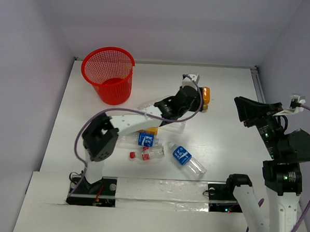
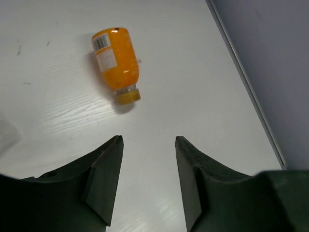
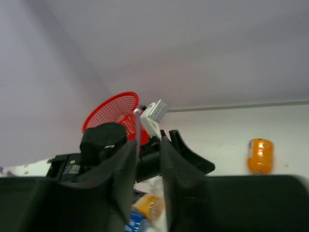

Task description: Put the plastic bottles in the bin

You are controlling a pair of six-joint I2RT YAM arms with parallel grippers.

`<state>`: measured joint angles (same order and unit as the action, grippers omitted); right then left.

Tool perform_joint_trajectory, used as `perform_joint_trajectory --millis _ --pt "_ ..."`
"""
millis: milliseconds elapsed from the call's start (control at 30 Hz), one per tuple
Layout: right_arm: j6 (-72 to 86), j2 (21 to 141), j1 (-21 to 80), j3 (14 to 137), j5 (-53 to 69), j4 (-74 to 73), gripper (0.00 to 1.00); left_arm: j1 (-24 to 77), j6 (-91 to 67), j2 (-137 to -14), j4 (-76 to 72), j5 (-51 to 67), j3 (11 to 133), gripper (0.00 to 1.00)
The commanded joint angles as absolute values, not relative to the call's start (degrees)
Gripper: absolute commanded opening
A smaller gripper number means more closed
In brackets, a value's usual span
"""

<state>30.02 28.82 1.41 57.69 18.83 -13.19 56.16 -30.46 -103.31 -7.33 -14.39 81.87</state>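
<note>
Left jaws are seen spread wide with nothing between them, only bare desk point(image 2: 203, 72) under the gap. Right jaws are parted just a crack, nothing pinched. The left arm point(image 1: 126, 122) is seen plainly above the fingers, and only the lower part of that view is blocked by the fingers themselves.

Just ahead of the left jaws an orange bottle point(image 2: 116, 58) is laid on its side, cap pointing back at them, touching nothing. Under the left arm a second orange bottle point(image 1: 151, 130) and what looks like a clear bottle point(image 1: 145, 107) are half covered.

A small blue-label bottle point(image 1: 148, 140), a red-cap bottle point(image 1: 146, 155) and a larger blue-label bottle point(image 1: 186, 160) are left lying in the open toward the near edge.

The red mesh bin point(image 1: 108, 74) is stood in the far left corner, well apart. Its contents can't be made out.

Open desk is left between the orange bottle and the right-hand rail point(image 2: 241, 77).
</note>
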Motion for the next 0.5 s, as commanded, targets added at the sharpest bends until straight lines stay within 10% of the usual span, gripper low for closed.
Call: perform_joint_trajectory --millis 0,100,467 --pt "29.00 27.60 0.97 57.84 19.51 -13.62 0.37 56.34 -30.23 -112.19 -1.43 -18.63 92.70 0.47" --pt "29.36 26.63 0.97 56.95 20.92 -13.18 0.76 56.34 -31.02 -122.14 4.72 -20.56 104.56 0.69" --pt "31.11 24.17 0.97 55.81 26.36 -12.92 0.92 55.20 -32.87 -143.95 12.84 -26.63 131.83 0.89"
